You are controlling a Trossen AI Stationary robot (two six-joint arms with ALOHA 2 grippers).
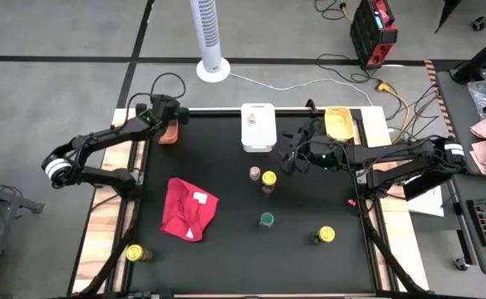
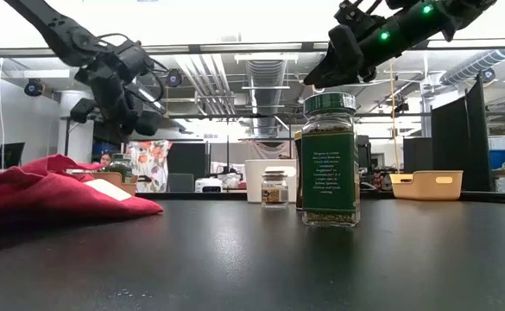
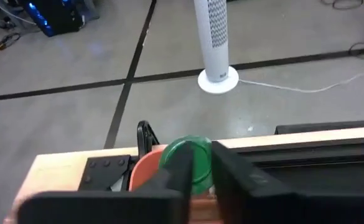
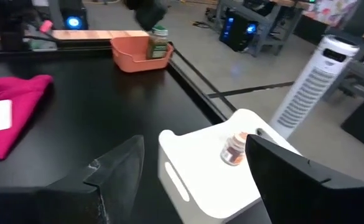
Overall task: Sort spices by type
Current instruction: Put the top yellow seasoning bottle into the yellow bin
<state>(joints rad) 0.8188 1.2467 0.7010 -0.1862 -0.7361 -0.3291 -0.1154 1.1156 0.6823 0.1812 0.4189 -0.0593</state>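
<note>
My left gripper (image 1: 174, 116) hangs partly open just above the orange bin (image 1: 169, 134) at the table's far left. A green-lidded spice jar (image 3: 186, 163) stands upright in that bin, below the fingers and apart from them (image 4: 158, 43). My right gripper (image 1: 295, 158) stands open in the air near the white bin (image 1: 257, 126), which holds a pink-lidded jar (image 4: 234, 149). On the black mat stand a pink-lidded jar (image 1: 254, 174), a yellow-lidded jar (image 1: 268, 179), a green-lidded jar (image 1: 266, 220) and another yellow-lidded jar (image 1: 325, 236).
A crumpled red cloth (image 1: 189, 208) lies left of the mat's middle. The yellow bin (image 1: 339, 123) sits at the far right. One more yellow-lidded jar (image 1: 135, 252) stands on the mat's edge at the near left. A white tower fan (image 1: 208, 37) stands on the floor beyond the table.
</note>
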